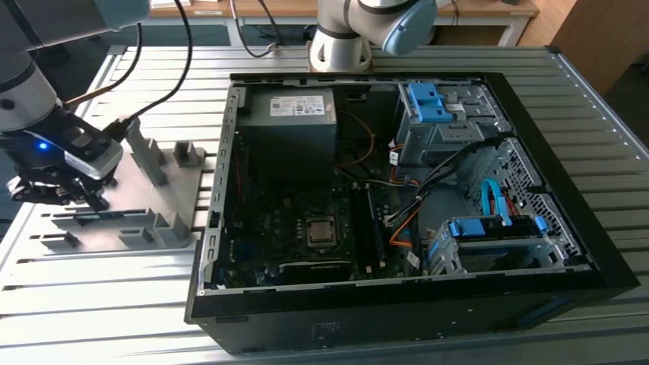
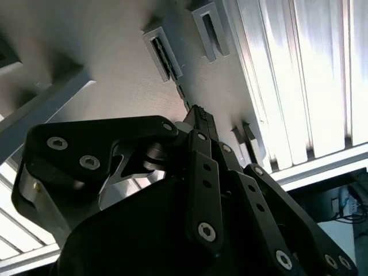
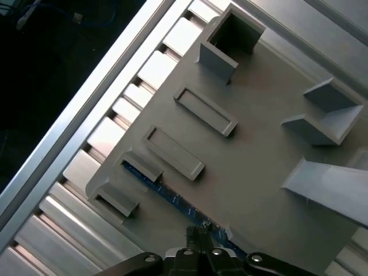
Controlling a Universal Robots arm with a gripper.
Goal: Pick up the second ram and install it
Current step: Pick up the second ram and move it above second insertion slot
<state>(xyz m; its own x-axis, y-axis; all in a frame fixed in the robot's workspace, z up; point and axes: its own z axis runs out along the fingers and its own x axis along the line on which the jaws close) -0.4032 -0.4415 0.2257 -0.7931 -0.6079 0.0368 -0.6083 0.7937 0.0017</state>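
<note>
my hand (image 3: 201, 236) is matte black, dotted with silvery screw heads. the second ram (image 3: 167, 194) shows a blue edge with tiny pale specks. the fixture plate (image 3: 259, 167) is plain grey. the worktop (image 1: 568, 84) is silver, striped with long grooves. the computer case (image 1: 406, 312) is black, with bright blue clips (image 1: 426, 103) and an orange wire (image 1: 397, 232) inside.

Soft light, bright glare on the slatted table (image 2: 310, 86), computer case (image 1: 406, 304) dim inside.
</note>
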